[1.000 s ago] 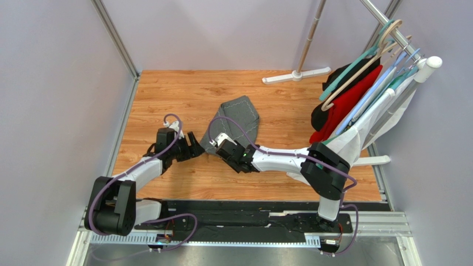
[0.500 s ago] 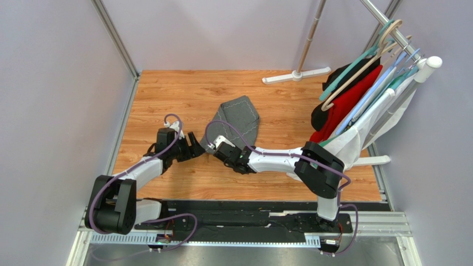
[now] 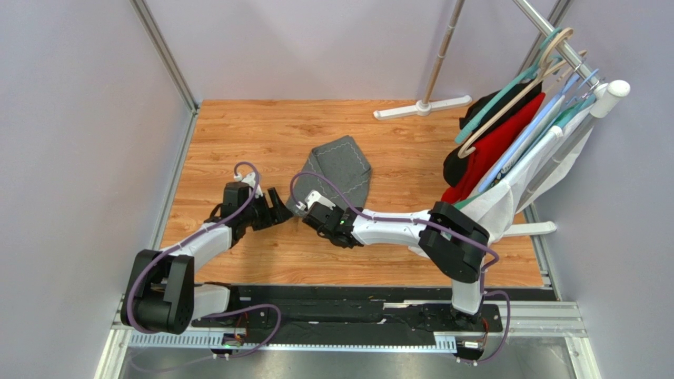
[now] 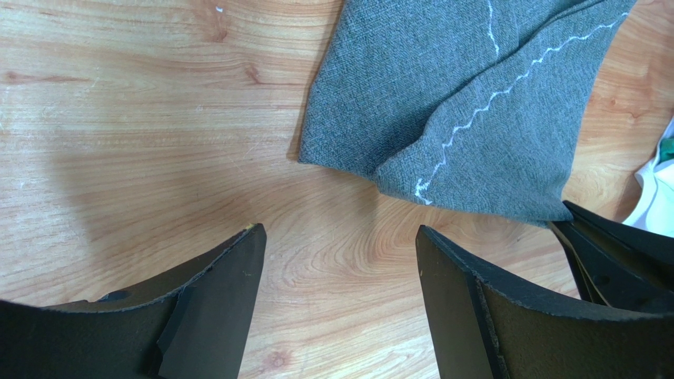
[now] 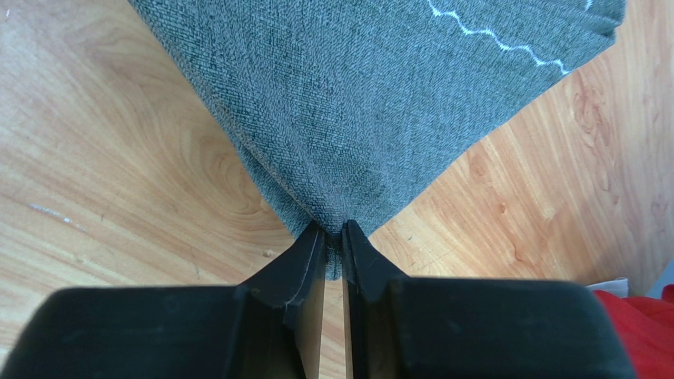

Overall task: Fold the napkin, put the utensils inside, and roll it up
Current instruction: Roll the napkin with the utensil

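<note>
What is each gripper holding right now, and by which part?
The right gripper pinches the napkin by its near pointed corner; the left gripper is open, holding nothing.

napkin (image 5: 380, 103) cut off by top edge, tip hidden in right pincer (image 5: 333, 231).

Splayed left tool (image 4: 338, 237); clamped right tool (image 5: 334, 233)

A robot test booth: plain grey walls (image 3: 79, 118), aluminium framing (image 3: 164, 51) (garment rack (image 3: 538, 22) alongside).
</note>
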Motion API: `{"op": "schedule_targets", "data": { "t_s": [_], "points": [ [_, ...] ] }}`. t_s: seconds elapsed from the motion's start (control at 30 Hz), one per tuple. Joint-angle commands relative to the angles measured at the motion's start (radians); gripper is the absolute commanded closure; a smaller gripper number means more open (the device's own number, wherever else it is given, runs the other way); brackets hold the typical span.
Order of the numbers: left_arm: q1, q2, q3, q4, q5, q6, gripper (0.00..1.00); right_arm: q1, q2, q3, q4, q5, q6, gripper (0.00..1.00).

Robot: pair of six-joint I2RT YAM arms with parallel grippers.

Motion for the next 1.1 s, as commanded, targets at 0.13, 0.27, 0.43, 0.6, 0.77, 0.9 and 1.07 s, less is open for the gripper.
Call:
{"op": "schedule_targets", "data": {
  "t_s": [0.13, 0.27, 0.43, 0.6, 0.77, 0.9, 1.07],
  "points": [
    [0.004, -0.011, 0.04, 0.022, 0.01, -0.003, 0.21, 0.007, 0.066, 0.023, 0.006, 0.046, -0.014, 0.89],
    [0.004, -0.028, 0.049, 0.014, 0.002, -0.011, 0.2, 0.007, 0.057, 0.013, 0.009, 0.032, -0.004, 0.88],
    [0.004, -0.039, 0.06, 0.02, 0.004, -0.028, 0.19, 0.007, 0.029, 0.012, -0.005, 0.029, 0.002, 0.68],
    [0.004, -0.063, 0.041, 0.072, 0.03, -0.029, 0.19, 0.008, -0.051, -0.002, -0.011, 0.005, -0.001, 0.49],
    [0.004, 0.001, 0.061, 0.078, 0.035, -0.028, 0.23, 0.008, -0.104, -0.005, 0.001, -0.047, 0.003, 0.44],
    [0.004, 0.065, 0.112, 0.032, 0.013, -0.017, 0.24, 0.013, -0.158, -0.022, 0.061, -0.113, 0.002, 0.4],
    [0.004, 0.09, 0.144, -0.003, -0.028, 0.008, 0.24, 0.013, -0.135, 0.004, 0.09, -0.13, -0.02, 0.38]
  ]
}}
